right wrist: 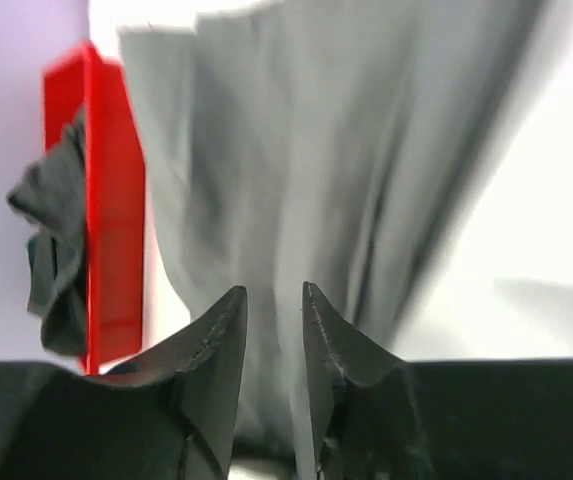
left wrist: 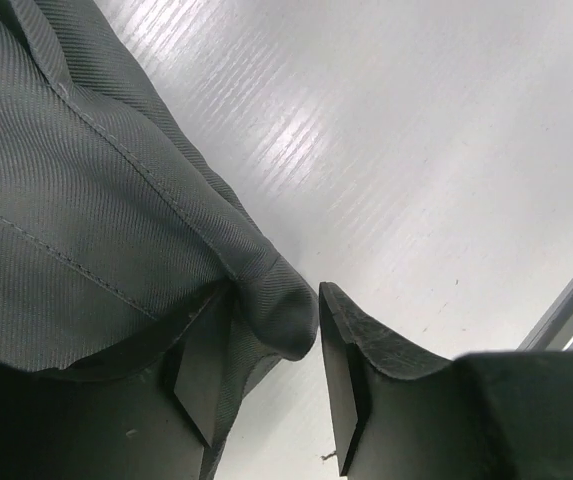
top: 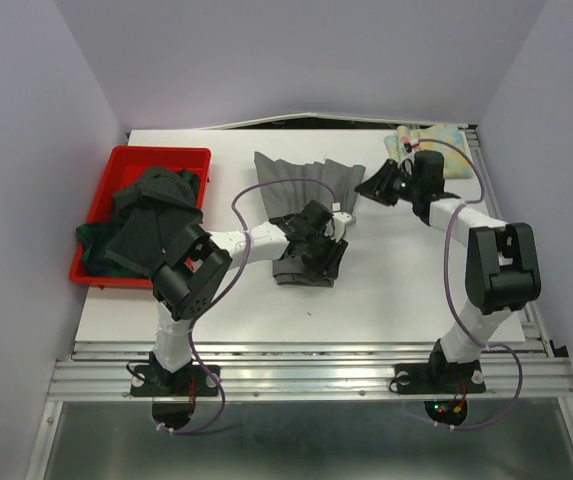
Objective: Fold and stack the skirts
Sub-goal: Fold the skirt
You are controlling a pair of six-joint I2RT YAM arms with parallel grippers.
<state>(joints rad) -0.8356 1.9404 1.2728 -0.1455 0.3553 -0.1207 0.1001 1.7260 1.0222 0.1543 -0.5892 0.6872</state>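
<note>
Grey pleated skirt (top: pixel 301 180) lies spread at centre; red bin (top: pixel 166 152) of dark skirts (top: pixel 151 215) at 9 o'clock, pastel skirt (top: pixel 431 143) at 1 o'clock. Left gripper (left wrist: pixel 278 300) parted, hem slack against one finger. Right gripper (right wrist: pixel 272 290) narrowly parted at the grey skirt's 3 o'clock edge, pinching nothing.

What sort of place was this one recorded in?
Likely a lab test cell, not a home: a white table boxed in by plain lilac walls, an aluminium mounting rail at its near edge.

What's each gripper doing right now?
Left gripper: open, grey skirt hem draped into the gap.
Right gripper: slightly open, grey skirt just ahead.
</note>
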